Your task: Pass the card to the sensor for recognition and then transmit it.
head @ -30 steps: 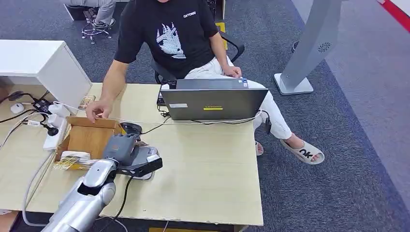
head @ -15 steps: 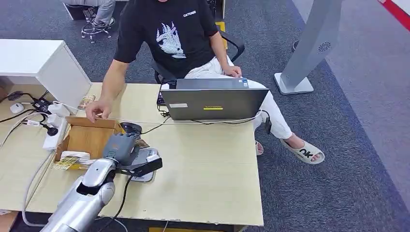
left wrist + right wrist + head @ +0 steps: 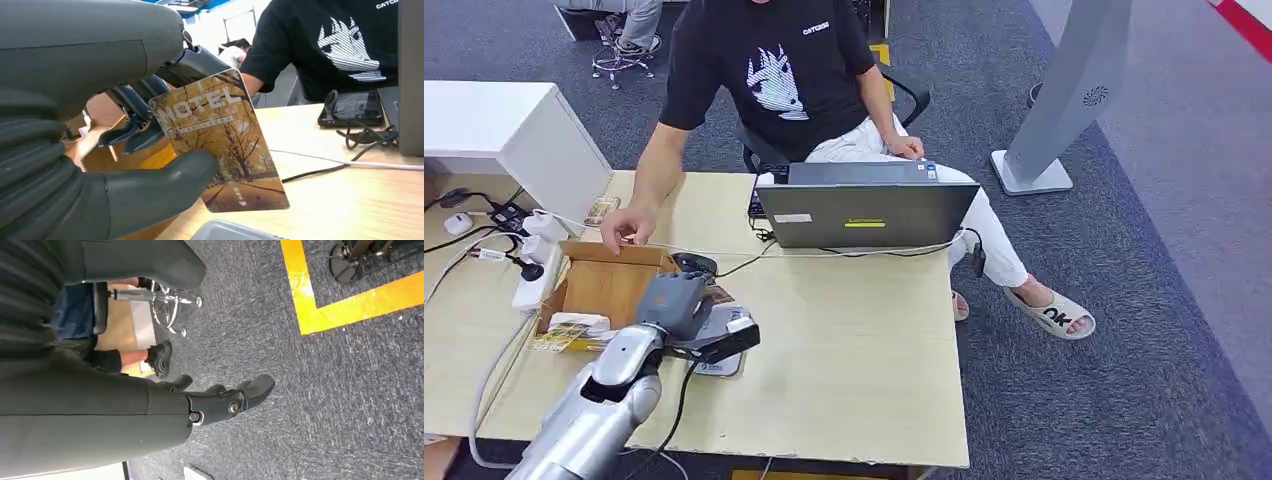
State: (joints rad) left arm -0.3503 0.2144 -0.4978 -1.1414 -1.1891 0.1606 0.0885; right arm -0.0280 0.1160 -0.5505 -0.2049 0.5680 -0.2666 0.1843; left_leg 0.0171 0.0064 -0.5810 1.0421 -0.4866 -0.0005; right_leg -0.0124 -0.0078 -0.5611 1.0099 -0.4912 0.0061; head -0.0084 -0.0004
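My left hand (image 3: 676,306) holds a brown hotel card (image 3: 220,145) pinched between the thumb (image 3: 160,185) and the darker fingers. The card stands upright with its printed face toward the wrist camera. The hand hovers just above a flat grey sensor pad (image 3: 722,362) on the table; the pad's edge (image 3: 225,232) lies right under the card. A sliver of the card (image 3: 718,296) peeks out beside the hand in the head view. My right hand (image 3: 220,400) hangs over the carpet with its fingers stretched out and nothing in them.
An open cardboard box (image 3: 609,285) sits just left of my left hand, with a person's hand (image 3: 624,228) at its far rim. A laptop (image 3: 864,215), a phone (image 3: 350,107), cables and a power strip (image 3: 534,280) lie around it.
My left hand with the card has edged slightly away from me over the sensor pad. The person and the laptop have stayed put.
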